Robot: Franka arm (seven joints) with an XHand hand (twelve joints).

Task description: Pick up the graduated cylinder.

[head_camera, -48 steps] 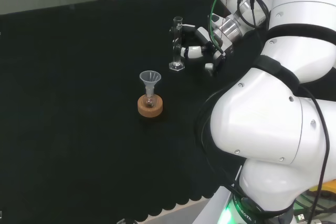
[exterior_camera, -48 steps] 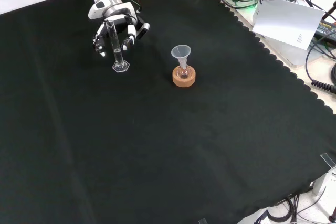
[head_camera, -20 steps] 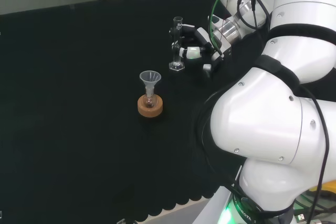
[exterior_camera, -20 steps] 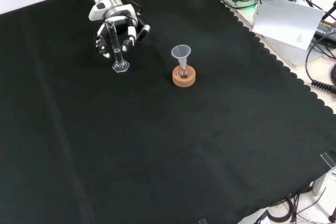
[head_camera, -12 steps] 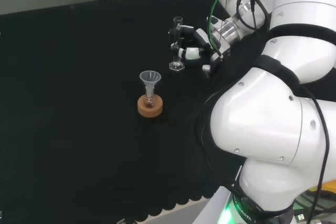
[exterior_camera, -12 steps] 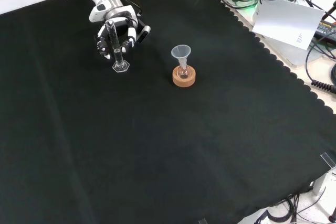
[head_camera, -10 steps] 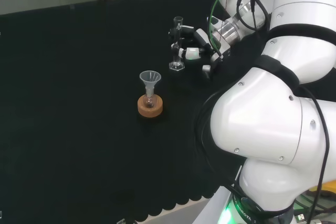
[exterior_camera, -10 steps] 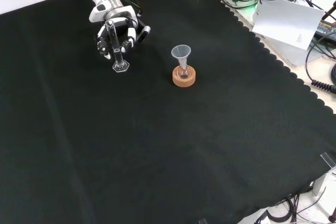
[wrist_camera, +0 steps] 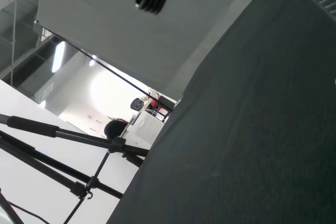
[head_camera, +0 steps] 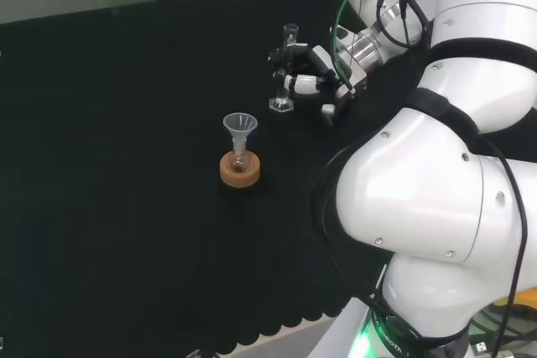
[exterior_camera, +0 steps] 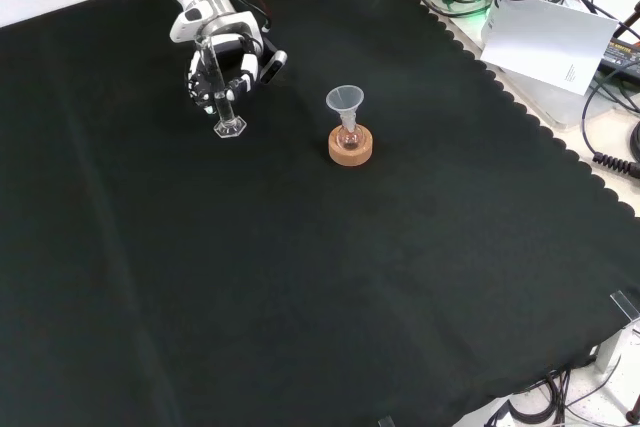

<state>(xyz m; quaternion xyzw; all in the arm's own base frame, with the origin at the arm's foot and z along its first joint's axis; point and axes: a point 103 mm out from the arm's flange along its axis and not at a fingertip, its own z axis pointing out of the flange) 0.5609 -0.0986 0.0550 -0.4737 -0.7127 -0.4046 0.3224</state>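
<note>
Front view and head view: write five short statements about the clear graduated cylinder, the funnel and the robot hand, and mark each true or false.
1. The clear graduated cylinder leans, its top tilted toward the robot hand. True.
2. The robot hand's fingers are curled round the cylinder. True.
3. The clear funnel lies flat on the black cloth. False: it stands upright in a small flask on a cork ring stand.
4. The cylinder's base hangs high above the cloth. False: it is at the cloth.
5. The cork stand is red. False: tan.

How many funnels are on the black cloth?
1. The funnel sits in a small flask on a cork ring, to the right of the graduated cylinder in the front view. More clear ware could be hard to see.
</note>
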